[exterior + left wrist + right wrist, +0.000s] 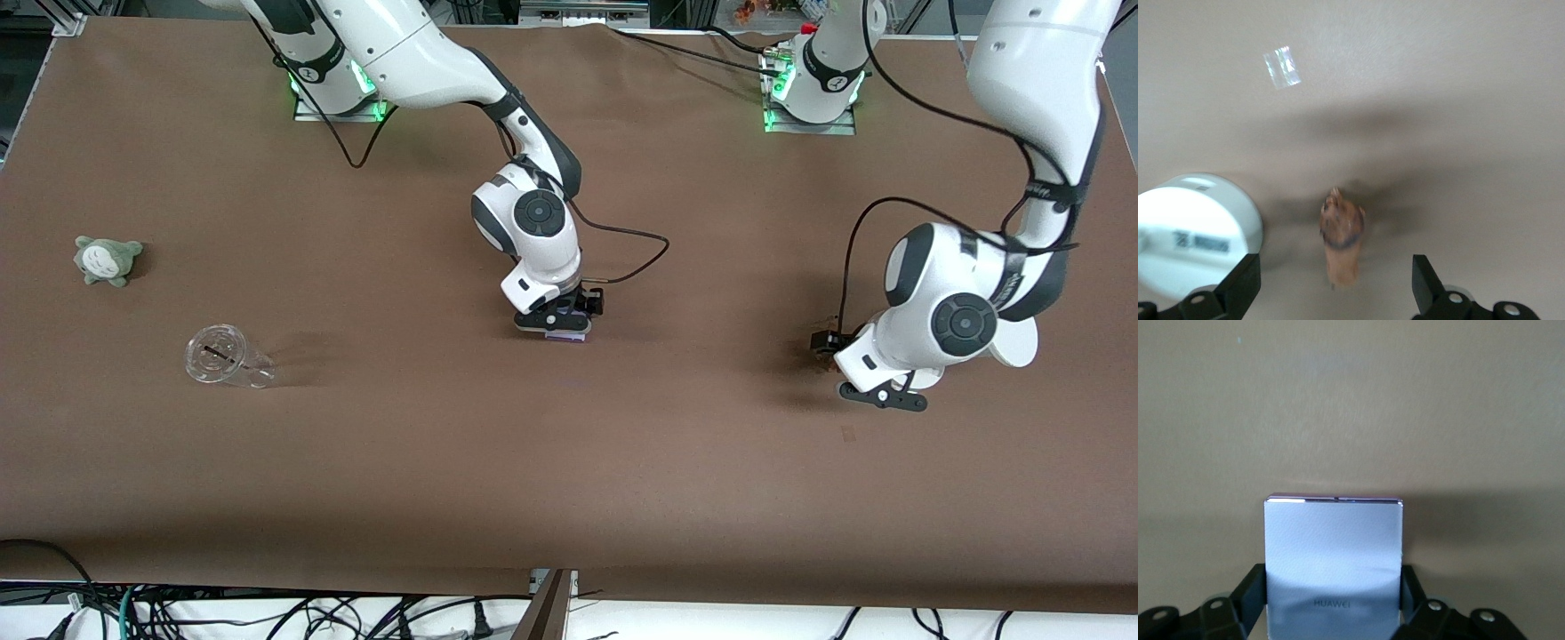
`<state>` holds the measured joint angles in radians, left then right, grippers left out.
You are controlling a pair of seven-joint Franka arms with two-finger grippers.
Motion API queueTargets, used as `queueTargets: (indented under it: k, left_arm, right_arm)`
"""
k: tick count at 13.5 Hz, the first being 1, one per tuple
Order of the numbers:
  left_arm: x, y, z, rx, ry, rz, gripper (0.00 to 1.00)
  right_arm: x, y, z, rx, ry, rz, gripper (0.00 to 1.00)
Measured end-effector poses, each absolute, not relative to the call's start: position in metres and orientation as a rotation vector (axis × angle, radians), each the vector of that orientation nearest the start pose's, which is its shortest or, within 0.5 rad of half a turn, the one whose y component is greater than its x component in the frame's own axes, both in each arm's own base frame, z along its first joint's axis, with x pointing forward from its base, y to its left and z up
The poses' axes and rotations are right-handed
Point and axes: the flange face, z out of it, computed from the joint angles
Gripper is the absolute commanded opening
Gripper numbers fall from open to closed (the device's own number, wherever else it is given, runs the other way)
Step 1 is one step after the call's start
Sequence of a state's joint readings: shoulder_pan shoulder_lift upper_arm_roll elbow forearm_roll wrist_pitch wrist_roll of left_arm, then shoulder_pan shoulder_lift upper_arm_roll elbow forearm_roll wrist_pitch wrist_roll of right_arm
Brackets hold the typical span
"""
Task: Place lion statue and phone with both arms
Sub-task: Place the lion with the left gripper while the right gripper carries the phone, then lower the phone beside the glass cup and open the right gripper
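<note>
the left gripper [880,391] hung low over the brown table [569,462] toward the left arm's end, nearest the front camera of all that was in play. in the left wrist view its two dark fingers [1238,287] stood spread wide, touching nothing, with the lion statue [1341,240] lying on the table between them and apart from both. from the front the small reddish-brown figurine was almost wholly hidden under the arm. a white round stand [1195,240] sat just beside the statue, and a small clear patch [1283,67] showed on the table surface farther along.

nearer the middle of the table, farther from the camera, the right gripper [562,325] was down at the surface with the phone [566,337] between its fingers [1248,597]. the right wrist view showed the lavender-white slab clamped on both long sides, its lettered face toward the wrist camera; whether it touched the table could not be told.

toward the right arm's end a clear plastic cup [222,357] stood upright, and farther from the camera than the cup a grey-green plush toy [107,260] sat alone.
</note>
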<state>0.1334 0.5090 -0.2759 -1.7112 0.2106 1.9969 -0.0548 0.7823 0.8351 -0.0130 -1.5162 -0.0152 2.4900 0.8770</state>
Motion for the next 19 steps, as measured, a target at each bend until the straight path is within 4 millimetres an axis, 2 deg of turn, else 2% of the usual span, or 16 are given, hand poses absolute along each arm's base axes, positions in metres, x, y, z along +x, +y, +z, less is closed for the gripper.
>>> queueTargets:
  k: [2,4,7,10,12,13,15,16,17,19]
  left_arm:
    - [0.647,-0.073,0.344,-3.034,0.275,0.3,1.0]
    - [0.65,-0.073,0.399,-3.024,0.259,0.257,1.0]
    - [0.646,-0.073,0.472,-3.031,0.228,0.139,1.0]
    - [0.622,-0.07,0.531,-3.107,0.157,0.108,1.0]
    - [0.607,-0.058,0.561,-3.107,0.102,0.081,1.0]
    - [0.602,-0.051,0.574,-3.102,0.076,0.057,1.0]
    - [0.593,-0.046,0.595,-3.095,0.056,-0.042,1.0]
    - [0.588,-0.049,0.602,-3.093,0.065,-0.116,1.0]
    - [0.58,-0.053,0.605,-3.091,0.072,-0.167,1.0]
    - [0.563,-0.05,0.603,-3.088,0.064,-0.14,1.0]
  right_arm:
    - [0.539,0.486,0.193,-3.067,0.092,-0.182,0.39]
    - [0.571,0.447,0.217,-3.11,0.049,-0.149,0.39]
    - [0.629,0.348,0.247,-3.166,0.015,-0.065,0.39]
    - [0.671,0.241,0.252,-3.191,-0.029,0.019,0.39]
    - [0.683,0.187,0.248,-3.198,-0.021,0.082,0.39]
    - [0.685,0.17,0.244,-3.2,-0.006,0.107,0.39]
    - [0.682,0.148,0.233,-3.2,0.007,0.154,0.39]
    - [0.68,0.138,0.226,-3.195,0.008,0.182,0.39]
    - [0.677,0.128,0.219,-3.183,0.004,0.212,0.39]
    - [0.673,0.109,0.21,-3.16,0.003,0.252,0.39]
